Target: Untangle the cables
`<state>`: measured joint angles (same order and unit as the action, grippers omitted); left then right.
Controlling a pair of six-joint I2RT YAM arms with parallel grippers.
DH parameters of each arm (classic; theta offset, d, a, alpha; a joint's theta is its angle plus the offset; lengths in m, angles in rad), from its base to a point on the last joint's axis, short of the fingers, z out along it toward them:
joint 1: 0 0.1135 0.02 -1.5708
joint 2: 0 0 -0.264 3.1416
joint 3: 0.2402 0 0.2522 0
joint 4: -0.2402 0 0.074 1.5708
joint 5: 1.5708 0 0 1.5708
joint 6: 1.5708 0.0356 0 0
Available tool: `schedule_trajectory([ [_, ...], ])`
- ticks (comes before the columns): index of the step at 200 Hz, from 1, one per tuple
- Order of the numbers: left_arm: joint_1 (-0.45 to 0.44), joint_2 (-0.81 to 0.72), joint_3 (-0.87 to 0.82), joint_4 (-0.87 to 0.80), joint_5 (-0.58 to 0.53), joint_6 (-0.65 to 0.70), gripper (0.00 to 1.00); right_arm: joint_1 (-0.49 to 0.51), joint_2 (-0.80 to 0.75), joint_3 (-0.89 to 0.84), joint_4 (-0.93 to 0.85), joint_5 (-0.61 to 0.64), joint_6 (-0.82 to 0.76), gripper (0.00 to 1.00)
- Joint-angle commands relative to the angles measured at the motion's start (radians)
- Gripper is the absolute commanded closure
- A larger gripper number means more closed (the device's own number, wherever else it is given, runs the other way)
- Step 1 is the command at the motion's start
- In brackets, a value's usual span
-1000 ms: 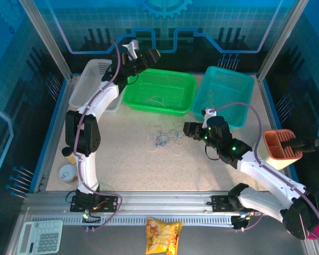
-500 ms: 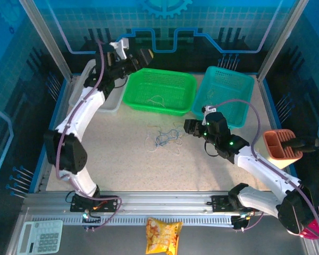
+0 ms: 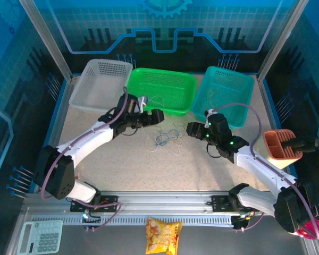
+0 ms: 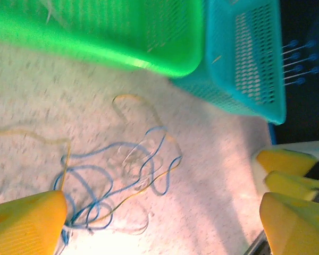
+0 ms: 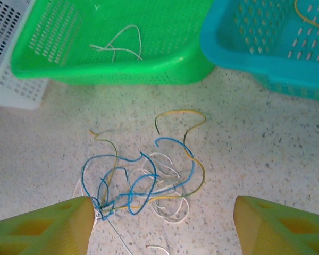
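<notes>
Left tool hung wide open just in front of the green basket, and your right tool stood less widely spread. You had the cables clumped on the table in front of that basket, between both tools, about equally near.

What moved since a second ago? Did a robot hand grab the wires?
The left hand swung down from above the green basket's far side toward the cables, still well above the table. It is open and holds nothing. The right hand, the cables and the basket stayed put.
</notes>
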<state>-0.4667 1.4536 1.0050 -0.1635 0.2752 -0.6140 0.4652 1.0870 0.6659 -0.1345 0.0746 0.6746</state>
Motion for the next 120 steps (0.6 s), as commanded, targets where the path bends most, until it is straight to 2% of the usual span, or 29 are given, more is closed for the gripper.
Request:
schedule_trajectory([
  [1, -0.023, -0.021, -0.029, -0.006, -0.118, -0.020, 0.20, -0.015, 0.010, -0.021, -0.001, -0.037, 0.017, 0.30],
  [17, -0.046, 0.012, -0.014, -0.022, -0.129, -0.010, 0.27, -0.015, 0.016, -0.031, 0.001, -0.043, 0.018, 0.31],
  [66, -0.134, 0.165, 0.131, -0.045, -0.074, 0.100, 0.38, -0.025, -0.040, -0.070, -0.044, 0.017, 0.042, 0.32],
  [120, -0.204, 0.358, 0.313, -0.134, -0.049, 0.178, 0.42, -0.082, -0.141, -0.119, -0.105, 0.025, 0.055, 0.31],
])
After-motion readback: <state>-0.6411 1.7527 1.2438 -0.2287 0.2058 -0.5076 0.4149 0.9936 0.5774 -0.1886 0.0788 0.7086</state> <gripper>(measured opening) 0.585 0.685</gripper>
